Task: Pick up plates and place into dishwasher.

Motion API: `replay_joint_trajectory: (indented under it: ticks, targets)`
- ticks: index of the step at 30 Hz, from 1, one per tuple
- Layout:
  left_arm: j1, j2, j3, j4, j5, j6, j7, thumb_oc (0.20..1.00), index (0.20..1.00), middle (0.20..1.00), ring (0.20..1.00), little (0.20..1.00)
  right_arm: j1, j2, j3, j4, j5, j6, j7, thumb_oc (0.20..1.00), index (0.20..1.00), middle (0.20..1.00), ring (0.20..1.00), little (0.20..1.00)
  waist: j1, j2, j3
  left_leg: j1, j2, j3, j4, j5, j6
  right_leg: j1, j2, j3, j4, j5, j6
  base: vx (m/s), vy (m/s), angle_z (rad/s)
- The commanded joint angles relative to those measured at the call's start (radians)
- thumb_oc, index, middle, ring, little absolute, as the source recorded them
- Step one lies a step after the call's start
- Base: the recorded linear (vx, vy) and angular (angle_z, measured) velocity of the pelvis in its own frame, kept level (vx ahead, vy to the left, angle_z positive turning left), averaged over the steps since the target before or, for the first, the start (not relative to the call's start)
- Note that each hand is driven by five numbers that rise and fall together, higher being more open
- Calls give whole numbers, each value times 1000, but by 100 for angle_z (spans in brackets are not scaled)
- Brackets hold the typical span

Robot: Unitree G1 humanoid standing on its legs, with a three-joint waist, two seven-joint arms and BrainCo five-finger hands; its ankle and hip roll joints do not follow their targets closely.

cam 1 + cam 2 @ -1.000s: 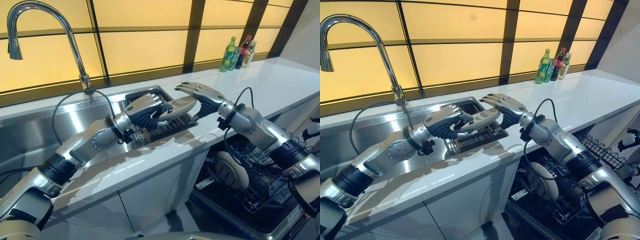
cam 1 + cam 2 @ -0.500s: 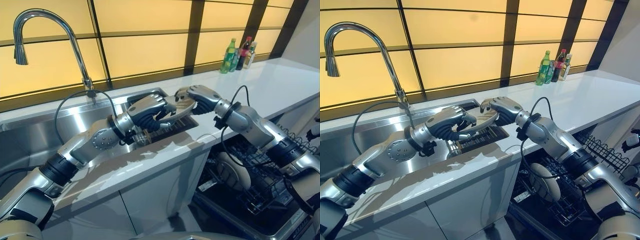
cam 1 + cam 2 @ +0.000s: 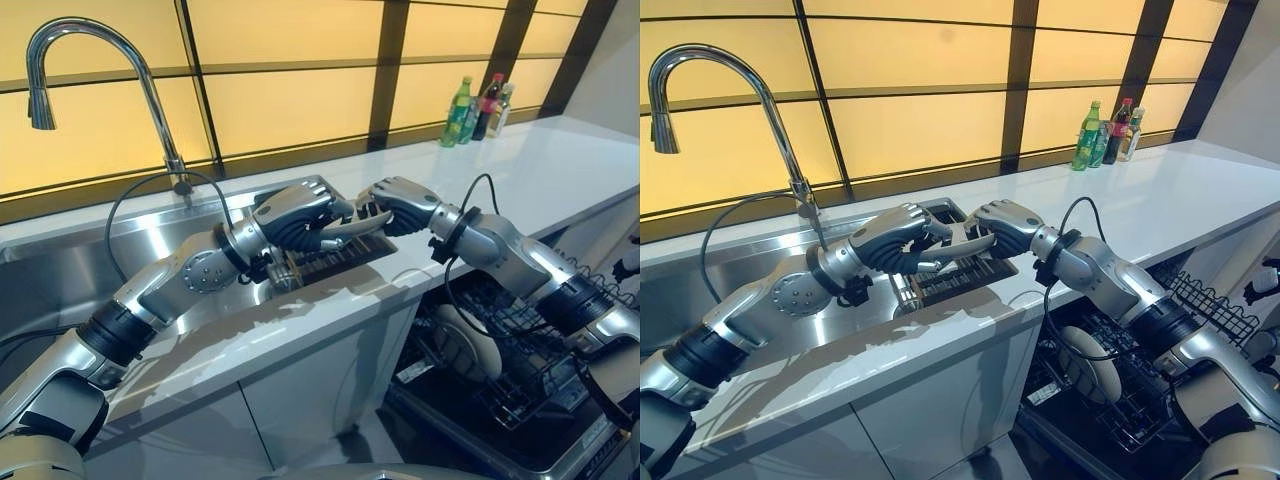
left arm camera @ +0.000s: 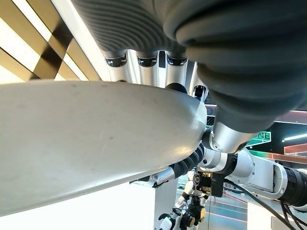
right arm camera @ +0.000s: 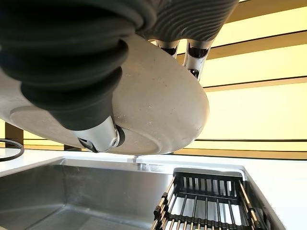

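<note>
A beige plate [image 3: 352, 226] hangs above the right end of the sink, held between both hands. My left hand [image 3: 296, 212] grips its left side, fingers curled over the rim, and the plate's underside [image 4: 96, 139] fills the left wrist view below my left hand's fingers [image 4: 139, 60]. My right hand [image 3: 400, 203] is curled round the plate's right edge. In the right wrist view the plate [image 5: 158, 105] lies against that hand's fingers [image 5: 196, 52]. Another pale plate [image 3: 466, 342] stands in the open dishwasher's rack [image 3: 530, 345] at the lower right.
A black dish rack [image 3: 340, 262] sits in the steel sink [image 3: 60, 280] right under the held plate. A tall faucet [image 3: 100, 60] rises at the back left. The white counter [image 3: 520, 180] runs to the right, with bottles [image 3: 480, 105] at its far corner.
My right hand, open above the plate a second ago, has come down and curled round the plate's right edge. The plate has stayed at about the same height.
</note>
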Motion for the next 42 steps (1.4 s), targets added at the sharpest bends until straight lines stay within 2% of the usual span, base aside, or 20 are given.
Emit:
replay_joint_trajectory:
  ticks: [1,7,16,22,29,33,42]
  targets:
    - [-87,1,42,21,-82,31,22,1000,1000,1000,1000,1000,-114,-99,-47,37,53,14,-38,200,200,200,200,200,43,3,28,43,-101,46,9,-191,54,40,20,-5,10,-156,68,-33,-7,-1]
    - [47,29,156,44,-155,77,3,1000,1000,1000,1000,1000,21,-180,-186,25,61,32,-74,200,200,200,200,200,23,0,36,51,-95,63,13,-197,59,38,26,19,11,-153,68,-27,-5,-3]
    - [328,-5,369,-25,-174,40,33,1000,1000,1000,1000,1000,390,-221,-596,6,85,66,-210,200,200,200,200,200,-16,-10,58,50,-90,96,16,-201,70,17,39,68,16,-136,70,-37,-9,-14]
    - [395,-35,408,-23,-208,52,32,1000,1000,1000,1000,1000,538,-227,-742,16,112,78,-237,200,200,200,200,200,-46,-17,70,52,-89,123,19,-209,74,2,45,97,17,-125,76,-29,-11,-15]
    - [398,-58,406,-15,-223,75,73,1000,1000,1000,1000,1000,648,-207,-816,52,144,95,-232,200,200,200,200,200,-78,-24,87,47,-85,157,26,-213,76,-16,51,121,24,-115,78,-24,-19,-15]
    - [397,-73,412,-8,-242,91,80,1000,1000,1000,1000,1000,689,-188,-827,88,137,107,-181,200,200,200,200,200,-90,-26,97,53,-81,166,24,-221,74,-14,55,125,25,-121,80,0,-44,-9]
    - [357,-87,386,-19,-275,129,104,1000,1000,1000,1000,1000,640,-152,-698,218,204,213,-74,200,200,200,200,200,-76,-28,143,19,-75,171,46,-215,69,-40,55,113,38,-118,72,-41,-80,-5]
